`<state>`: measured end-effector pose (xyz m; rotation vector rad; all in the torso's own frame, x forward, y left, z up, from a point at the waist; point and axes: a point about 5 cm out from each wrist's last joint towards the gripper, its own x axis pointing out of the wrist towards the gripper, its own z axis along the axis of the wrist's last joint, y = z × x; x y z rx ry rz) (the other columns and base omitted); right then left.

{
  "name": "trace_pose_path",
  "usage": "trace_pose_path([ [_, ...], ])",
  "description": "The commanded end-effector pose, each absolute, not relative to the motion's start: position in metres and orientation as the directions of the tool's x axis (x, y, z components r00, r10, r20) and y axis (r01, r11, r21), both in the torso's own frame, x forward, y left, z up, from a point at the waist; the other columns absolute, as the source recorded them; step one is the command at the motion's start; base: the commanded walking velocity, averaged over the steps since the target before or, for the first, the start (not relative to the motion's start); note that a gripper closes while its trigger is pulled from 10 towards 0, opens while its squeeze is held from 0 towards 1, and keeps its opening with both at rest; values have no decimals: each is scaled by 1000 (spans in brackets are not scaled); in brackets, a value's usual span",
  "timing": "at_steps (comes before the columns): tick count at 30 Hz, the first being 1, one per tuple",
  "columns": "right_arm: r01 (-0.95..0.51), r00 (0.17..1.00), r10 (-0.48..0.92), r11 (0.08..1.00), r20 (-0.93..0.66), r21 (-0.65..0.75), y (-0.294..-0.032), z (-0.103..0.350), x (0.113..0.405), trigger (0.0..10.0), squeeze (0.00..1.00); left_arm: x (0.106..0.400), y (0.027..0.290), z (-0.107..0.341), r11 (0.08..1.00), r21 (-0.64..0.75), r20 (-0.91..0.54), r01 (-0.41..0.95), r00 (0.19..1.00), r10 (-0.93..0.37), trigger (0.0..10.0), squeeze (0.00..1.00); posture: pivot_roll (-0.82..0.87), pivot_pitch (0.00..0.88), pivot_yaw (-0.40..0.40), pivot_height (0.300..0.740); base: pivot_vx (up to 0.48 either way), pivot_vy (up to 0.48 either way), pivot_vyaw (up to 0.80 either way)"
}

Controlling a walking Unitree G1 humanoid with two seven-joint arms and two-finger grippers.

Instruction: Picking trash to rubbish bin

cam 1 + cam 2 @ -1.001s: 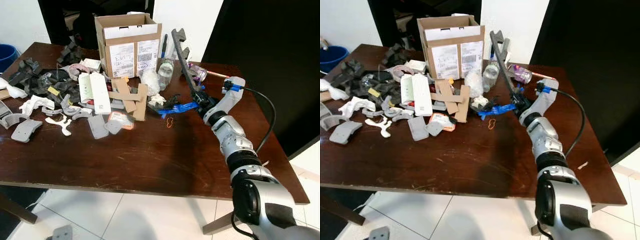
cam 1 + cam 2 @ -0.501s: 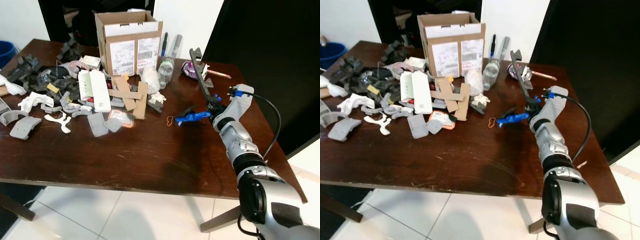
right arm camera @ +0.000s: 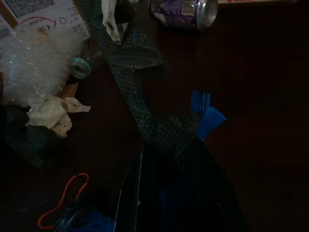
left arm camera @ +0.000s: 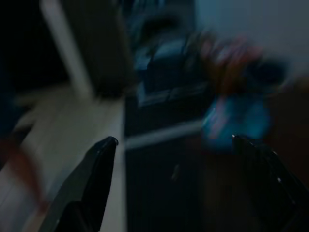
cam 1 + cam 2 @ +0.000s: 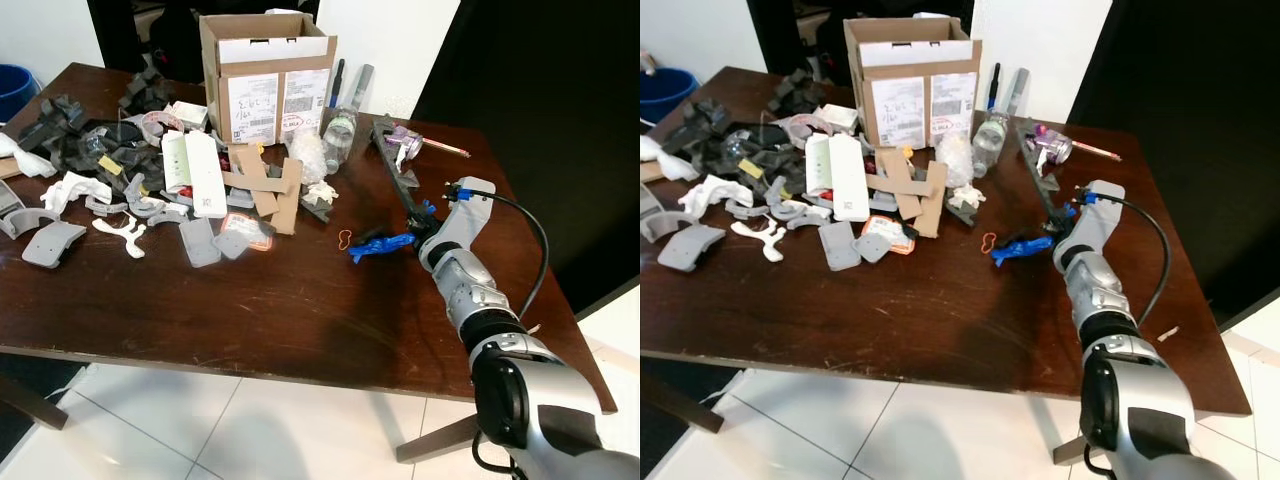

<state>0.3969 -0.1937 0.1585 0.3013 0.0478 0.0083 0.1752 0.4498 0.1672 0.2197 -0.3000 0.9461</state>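
Here right gripper [image 5: 412, 222] jaws seemingly pinch the long dark notched strip [image 3: 130, 77].

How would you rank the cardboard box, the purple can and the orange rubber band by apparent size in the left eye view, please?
Largest to smallest:
1. cardboard box, plainly the largest, though it stands farthest back.
2. purple can.
3. orange rubber band, a thin small loop; it lies nearer the camera than the can, yet looks smaller.

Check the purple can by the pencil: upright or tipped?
Tipped. The purple can lies on its side on the table, its silver end facing sideways.
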Motion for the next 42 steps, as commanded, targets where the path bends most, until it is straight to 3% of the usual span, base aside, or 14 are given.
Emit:
trace_pose_path([
  [1, 19, 998, -1, 955, -61, 295, -197, 154, 395, 0, 0, 174, 450, 169, 579, 99, 342, -809, 574, 744, 10000, 0, 230, 142, -123, 740, 0, 0, 0],
  [5, 22, 998, -4, 956, -61, 293, -197, 154, 395, 0, 0, 198, 435, 186, 678, 98, 391, -729, 654, 647, 10000, 0, 220, 140, -118, 740, 0, 0, 0],
  [7, 27, 998, -10, 957, -58, 290, -198, 154, 395, 0, 0, 224, 415, 189, 792, 96, 383, -603, 757, 530, 10000, 0, 212, 142, -116, 740, 0, 0, 0],
  [14, 38, 998, -25, 960, -49, 276, -204, 156, 394, 0, 0, 264, 389, 175, 926, 59, 267, -372, 900, 344, 10000, 0, 189, 146, -124, 740, 0, 0, 0],
  [29, 42, 998, -29, 974, -61, 224, -218, 155, 391, 0, 0, 281, 392, 175, 966, 141, 102, -216, 974, 203, 10000, 0, 138, 240, -161, 740, 0, 0, 0],
  [42, 41, 997, -27, 977, -67, 211, -221, 153, 389, 0, 0, 294, 393, 193, 962, 220, 87, -160, 986, 144, 10000, 0, 131, 287, -164, 740, 0, 0, 0],
])
